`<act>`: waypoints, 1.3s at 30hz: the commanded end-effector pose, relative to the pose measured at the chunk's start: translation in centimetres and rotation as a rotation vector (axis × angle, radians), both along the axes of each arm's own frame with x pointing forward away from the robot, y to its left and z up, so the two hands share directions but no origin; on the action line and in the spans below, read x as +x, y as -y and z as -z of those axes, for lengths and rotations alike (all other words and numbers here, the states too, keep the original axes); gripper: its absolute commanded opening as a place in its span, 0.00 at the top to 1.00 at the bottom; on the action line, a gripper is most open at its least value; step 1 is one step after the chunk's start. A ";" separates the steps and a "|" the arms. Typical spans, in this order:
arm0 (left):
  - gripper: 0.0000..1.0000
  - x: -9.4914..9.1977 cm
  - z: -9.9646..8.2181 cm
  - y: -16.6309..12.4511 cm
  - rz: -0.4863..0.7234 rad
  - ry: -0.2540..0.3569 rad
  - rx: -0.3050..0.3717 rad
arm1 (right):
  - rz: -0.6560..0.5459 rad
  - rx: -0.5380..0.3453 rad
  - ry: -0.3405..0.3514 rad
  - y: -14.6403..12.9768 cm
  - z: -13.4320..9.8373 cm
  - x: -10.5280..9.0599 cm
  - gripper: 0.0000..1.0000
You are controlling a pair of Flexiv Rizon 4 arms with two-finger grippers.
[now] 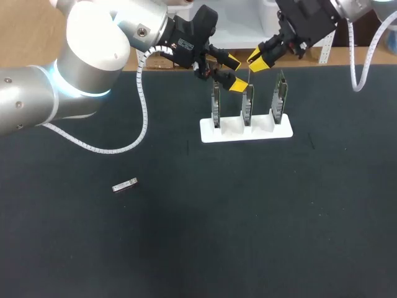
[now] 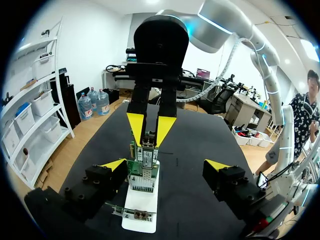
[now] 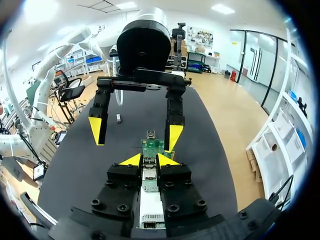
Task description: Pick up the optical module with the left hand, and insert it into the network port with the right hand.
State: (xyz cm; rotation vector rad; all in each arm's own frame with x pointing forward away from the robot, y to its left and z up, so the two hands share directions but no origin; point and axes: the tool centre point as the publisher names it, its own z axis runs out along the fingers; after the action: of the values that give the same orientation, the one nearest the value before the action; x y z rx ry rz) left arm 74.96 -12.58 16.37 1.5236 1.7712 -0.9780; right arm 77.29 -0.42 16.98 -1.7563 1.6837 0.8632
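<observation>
The optical module (image 1: 124, 185) is lying loose on the tabletop (image 1: 198, 248), well apart from the white stand (image 1: 246, 129) farther back, above which the left gripper (image 1: 234, 73) is hovering wide open, facing the right gripper (image 1: 259, 60), whose grip I cannot tell.

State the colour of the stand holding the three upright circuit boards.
White. The stand shows best in the head view.

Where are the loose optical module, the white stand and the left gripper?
optical module (image 1: 124, 185): head view, middle of its metal body.
white stand (image 1: 248, 136): head view, bare front edge of its base.
left gripper (image 1: 234, 73): head view, midway between its yellow tips.
</observation>
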 end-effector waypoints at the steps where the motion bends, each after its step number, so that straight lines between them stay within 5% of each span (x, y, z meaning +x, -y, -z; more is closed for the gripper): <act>1: 0.00 0.2 0.0 0.1 0.002 -0.004 0.005 | 0.001 -0.002 0.001 0.0 0.2 -0.2 1.00; 39: 0.00 0.2 0.0 0.1 0.002 -0.004 0.005 | 0.020 -0.038 -0.008 0.2 1.9 -0.4 1.00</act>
State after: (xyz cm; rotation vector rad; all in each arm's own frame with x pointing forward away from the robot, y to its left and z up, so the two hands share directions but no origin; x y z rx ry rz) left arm 74.96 -12.58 16.37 1.5236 1.7712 -0.9780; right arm 77.15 -0.57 15.28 -1.7643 1.7297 0.8396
